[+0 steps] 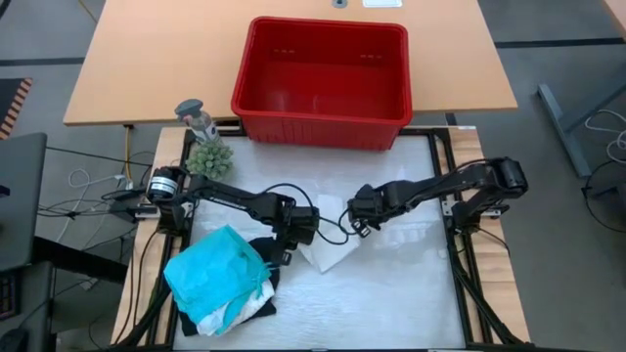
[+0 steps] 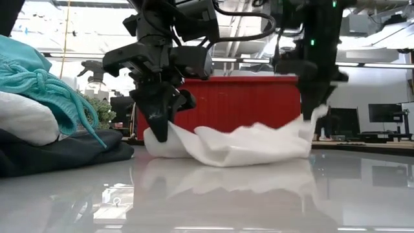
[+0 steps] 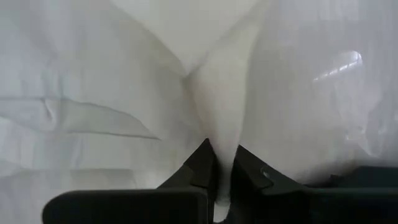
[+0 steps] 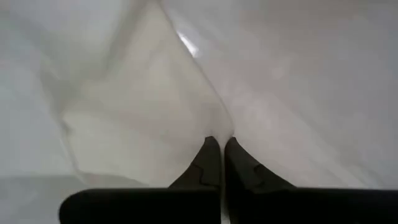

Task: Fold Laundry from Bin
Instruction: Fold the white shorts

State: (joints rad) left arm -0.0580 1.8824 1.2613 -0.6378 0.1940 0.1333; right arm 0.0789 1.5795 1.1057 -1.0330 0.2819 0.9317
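I am pinching a ridge of the white cloth [image 3: 217,124] between my left fingers [image 3: 199,165], which are closed tight on it with the fabric rising straight out from between the tips. My right fingers [image 4: 239,165] are pressed together as well, and in the right wrist view the cloth [image 4: 155,106] is lying right at their tips, with only a thin edge, if any, caught between them; the low view suggests a corner is lifting under that gripper. In the high view my left gripper [image 1: 290,242] is sitting at the centre of the frame and my right gripper [image 1: 358,223] just right of it, the cloth [image 1: 328,252] lying between and slightly below them. In the low view the cloth [image 2: 239,145] is stretching with its long axis left to right, from the left gripper [image 2: 160,133] at left of centre to the right gripper [image 2: 312,113] at right, sagging onto the table [image 2: 259,194] in the middle. I judge the coming move is opening my right gripper and closing it on the cloth again, the left arm holding its own nearer end. The teal piece [image 1: 215,269] is lying on dark cloth [image 1: 196,321] at lower left, and the red bin [image 1: 256,68] is standing empty at top centre.
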